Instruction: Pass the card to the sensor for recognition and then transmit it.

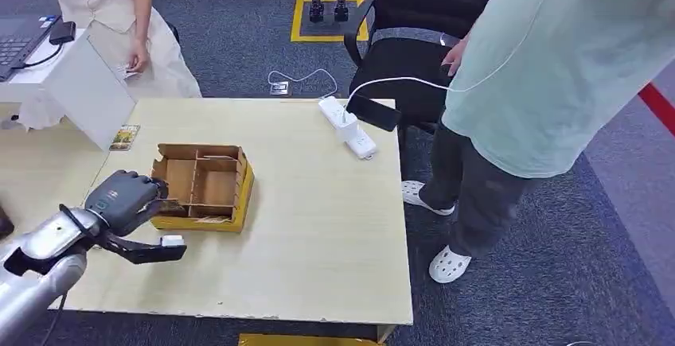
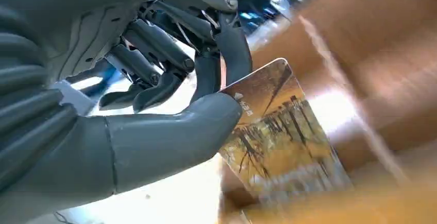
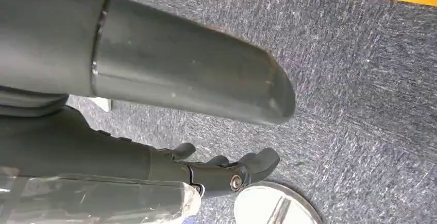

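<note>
From the head view, the robot's grey left hand (image 1: 126, 200) sits low over the pale wooden table (image 1: 318, 235), right up against the near-left corner of the open brown-and-yellow compartmented wooden box (image 1: 204, 185). The fingers point into the box, so whatever it grips lies on the box side of the hand, away from the robot. A white wedge-shaped stand (image 1: 89, 87) sits at the table's far left with a small picture card lying at its foot; that may be the sensor, though I cannot be sure from here. If so, the left arm is clearly the nearer one, and the move I would expect is a lift away from the box and a swing toward that far-left corner.

In the left wrist view the left hand (image 2: 170, 105) has the yellow-and-brown printed plastic card (image 2: 278, 136) pinched by one corner between the thick grey thumb and a darker finger. The card's long axis runs out from the fingertips toward the blurred brown box walls (its far end is smeared, so whether it touches the box I cannot tell).

In the right wrist view the right hand (image 3: 227, 170) hangs over dark blue carpet (image 3: 360, 95), its fingers loosely curled on nothing, well apart from the table work.
</note>
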Controlling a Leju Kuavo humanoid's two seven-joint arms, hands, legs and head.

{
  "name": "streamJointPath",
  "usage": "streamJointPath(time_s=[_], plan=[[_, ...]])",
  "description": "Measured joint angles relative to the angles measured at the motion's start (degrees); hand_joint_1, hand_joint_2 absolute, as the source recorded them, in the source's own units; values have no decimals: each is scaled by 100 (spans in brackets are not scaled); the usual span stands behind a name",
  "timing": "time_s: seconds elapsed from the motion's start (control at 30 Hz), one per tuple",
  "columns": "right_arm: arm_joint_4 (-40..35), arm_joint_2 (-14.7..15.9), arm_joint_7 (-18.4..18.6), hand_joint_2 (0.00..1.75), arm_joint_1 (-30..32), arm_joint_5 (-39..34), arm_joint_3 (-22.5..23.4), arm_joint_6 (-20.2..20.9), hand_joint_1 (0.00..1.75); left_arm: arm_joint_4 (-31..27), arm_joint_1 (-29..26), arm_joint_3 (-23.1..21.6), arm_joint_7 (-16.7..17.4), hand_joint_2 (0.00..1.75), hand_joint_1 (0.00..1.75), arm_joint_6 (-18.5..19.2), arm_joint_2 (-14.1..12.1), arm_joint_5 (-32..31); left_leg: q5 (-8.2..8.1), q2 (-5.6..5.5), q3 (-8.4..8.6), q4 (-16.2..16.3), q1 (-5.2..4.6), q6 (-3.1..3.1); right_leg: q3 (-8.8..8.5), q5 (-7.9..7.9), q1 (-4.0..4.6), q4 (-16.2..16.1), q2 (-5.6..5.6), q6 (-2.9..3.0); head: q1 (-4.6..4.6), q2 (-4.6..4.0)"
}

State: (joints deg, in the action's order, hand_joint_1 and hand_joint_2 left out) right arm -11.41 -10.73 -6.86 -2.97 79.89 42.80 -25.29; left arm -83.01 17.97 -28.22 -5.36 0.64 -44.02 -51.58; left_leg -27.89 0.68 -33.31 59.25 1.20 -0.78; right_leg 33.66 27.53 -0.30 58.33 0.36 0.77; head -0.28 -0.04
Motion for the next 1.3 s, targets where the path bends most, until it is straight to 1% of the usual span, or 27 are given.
streamJointPath(time_s=[0.07, 0.17, 0.27, 0.6, 0.73, 0.8, 0.87, 0.9, 0.93, 0.97, 1.0, 1.07, 1.1, 1.13, 1.17, 1.3], plan=[[-2, -2, 4, 0, 0, -134, -20, 0, 0, 2, 249, 233, 176, 175, 175, -227, 50, -169, 1, -9, -2, 0, 0, 0, -3, 0, 0, 0, -9, 0, 0, 0], [-2, -2, 11, 0, -2, -175, -61, 0, 0, 7, 641, 571, 215, 175, 175, -239, 92, -254, 1, -6, 1, -1, 0, -1, -6, -2, 0, 1, -8, 1, 0, 0], [0, -2, 11, 0, 0, -186, -96, 0, 0, 9, 794, 711, 221, 175, 175, -239, 129, -287, 1, -3, 2, 0, -1, -1, -6, -2, 0, 2, -5, 2, -4, 0], [-2, -2, 11, 0, -4, -193, -112, 0, 0, 9, 828, 884, 219, 175, 175, -248, 190, -300, 1, -4, 1, -1, 0, -1, -4, -1, 0, 1, -6, 1, 0, 0], [-2, -2, 22, 0, -4, -208, -114, 4, 0, 26, 980, 947, 151, 175, 175, -84, 179, -223, 1, -5, 1, 0, 0, -1, -4, -1, 0, 1, -6, 2, 0, 0], [0, -2, 30, 0, -3, -195, -116, 5, 0, 76, 1074, 969, 190, 175, 175, -140, 208, -293, 1, -5, 2, 0, 0, -1, -4, -1, 0, 1, -6, 2, 0, 0], [0, -2, 44, 0, -5, -151, -123, 7, 0, 188, 1151, 971, 371, 175, 175, -463, 317, -620, 1, -6, 2, 0, -1, -1, -4, -2, -1, 1, -8, 2, 0, 0], [0, -2, 52, 0, -6, -132, -136, 7, 0, 279, 1184, 980, 548, 175, 175, -757, 407, -903, 1, -6, 2, 0, -1, -1, -5, -2, -1, 1, -8, 2, -2, 0], [0, -2, 72, 0, -7, -114, -147, 7, 0, 376, 1228, 986, 699, 175, 175, -975, 503, -1171, 1, -7, 2, 1, -1, -1, -5, -2, -1, 0, -9, 1, 0, 0], [-2, -2, 88, 0, -10, -84, -155, 7, 0, 524, 1291, 999, 946, 175, 175, -1287, 646, -1500, 1, -11, 2, 1, -1, -1, -6, -2, -2, 0, -12, 1, 0, 0], [0, -2, 90, 0, -18, -66, -171, 7, 0, 696, 1369, 1008, 1162, 175, 175, -1521, 792, -1804, 1, -15, 1, 1, -1, -1, -8, -2, -2, 0, -15, 1, -2, 0], [-2, -9, 107, 0, -47, -25, -201, 9, 0, 1037, 1508, 1021, 1428, 175, 175, -1888, 1058, -2198, 2, -13, 2, 1, -1, -1, -8, -5, -2, 0, -13, 2, -2, 0], [-2, -9, 133, 0, -63, -16, -217, 15, 0, 1214, 1578, 1045, 1494, 175, 175, -2080, 1170, -2302, 2, -12, 2, 1, -1, -1, -7, -7, -2, 0, -12, 3, -2, 0], [0, -11, 151, 0, -72, -12, -238, 24, 0, 1383, 1654, 1087, 1528, 175, 175, -2223, 1304, -2372, 2, -12, 3, 2, -1, 0, -8, -7, -2, 0, -13, 3, 0, 0], [-2, -11, 157, 0, -80, -1, -258, 33, 0, 1537, 1731, 1122, 1531, 175, 175, -2287, 1421, -2436, 3, -14, 2, 3, -1, 0, -8, -7, -2, 0, -14, 3, -2, 0], [0, -17, 192, 0, -104, 34, -291, 74, 0, 2141, 2040, 1144, 1567, 175, 175, -2372, 1765, -2726, 3, -14, 2, 3, -1, 0, -8, -7, -2, 0, -14, 4, -4, 0]])
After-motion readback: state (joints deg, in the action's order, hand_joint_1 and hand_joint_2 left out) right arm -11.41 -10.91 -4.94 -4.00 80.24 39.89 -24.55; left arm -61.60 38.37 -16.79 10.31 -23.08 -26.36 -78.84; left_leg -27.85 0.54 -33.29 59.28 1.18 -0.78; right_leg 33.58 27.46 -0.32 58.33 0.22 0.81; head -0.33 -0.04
